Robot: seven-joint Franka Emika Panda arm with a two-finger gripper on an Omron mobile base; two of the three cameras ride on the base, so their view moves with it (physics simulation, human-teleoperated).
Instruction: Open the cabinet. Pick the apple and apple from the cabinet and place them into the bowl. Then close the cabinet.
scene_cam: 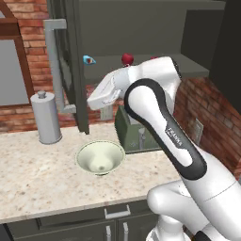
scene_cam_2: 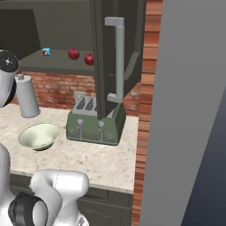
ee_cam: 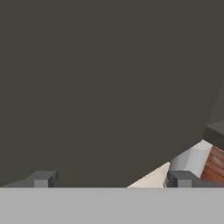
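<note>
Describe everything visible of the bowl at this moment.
The bowl is wide, shallow and pale cream-green, with flared conical sides and a small flat bottom. It looks smooth, like glazed ceramic. It stands upright and empty on the speckled countertop, in front of the green toaster and apart from it. Nothing else touches it.

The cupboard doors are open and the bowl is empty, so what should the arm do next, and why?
Probably reach up to the nearer apple on the cabinet shelf: both apples sit there, the bowl holds nothing, and the fingers are spread and empty.
</note>
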